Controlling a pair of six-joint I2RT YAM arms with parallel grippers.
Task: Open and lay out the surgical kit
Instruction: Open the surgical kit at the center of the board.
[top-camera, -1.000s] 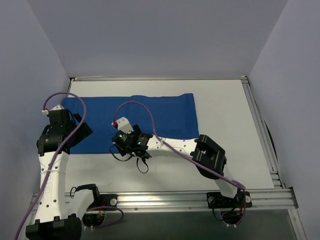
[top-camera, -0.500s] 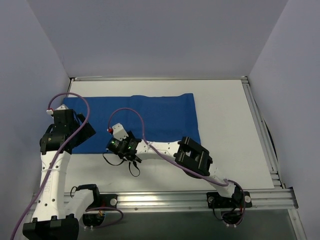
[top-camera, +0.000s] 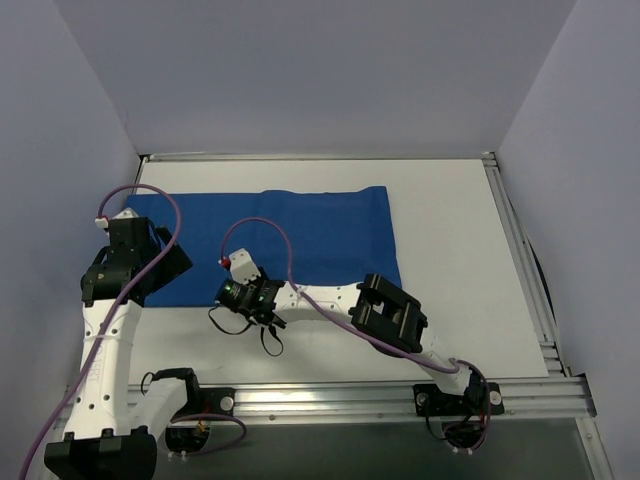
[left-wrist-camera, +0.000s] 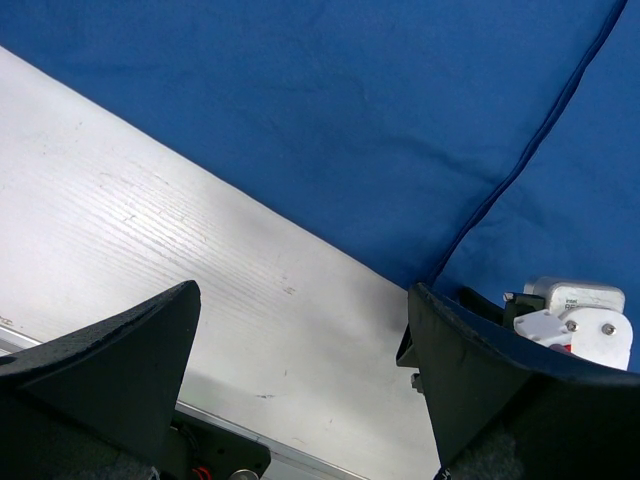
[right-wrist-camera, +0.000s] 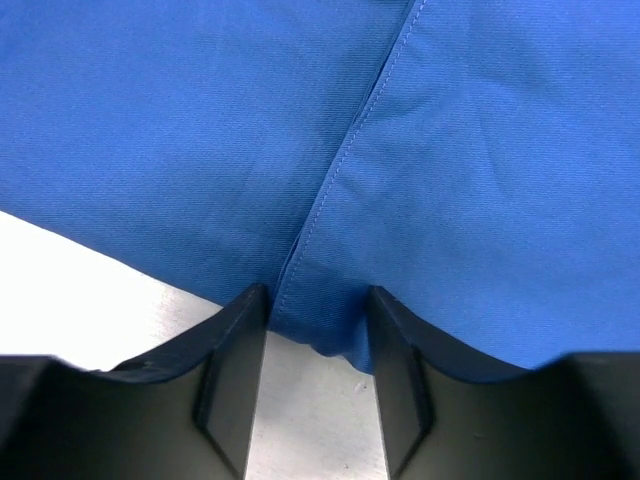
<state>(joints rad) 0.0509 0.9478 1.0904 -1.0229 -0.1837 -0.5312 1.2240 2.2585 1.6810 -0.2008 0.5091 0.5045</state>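
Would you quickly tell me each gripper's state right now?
Left gripper: open, empty.
Right gripper: part-open astride the edge of the blue cloth, not yet clamped.

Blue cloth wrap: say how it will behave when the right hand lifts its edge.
Likely floppy: the blue cloth wrap lies flat with soft wrinkles, so it should drape from the right hand. Probably light, being thin with a stitched hem. It may slide across the smooth white table.

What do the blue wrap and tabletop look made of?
Blue wrap: woven fabric, likely cotton or a blend, matte; fine twill weave and stitched hem show. Tabletop: white, matte, faint wood-like grain lines; probably laminate or painted board, can't tell which.
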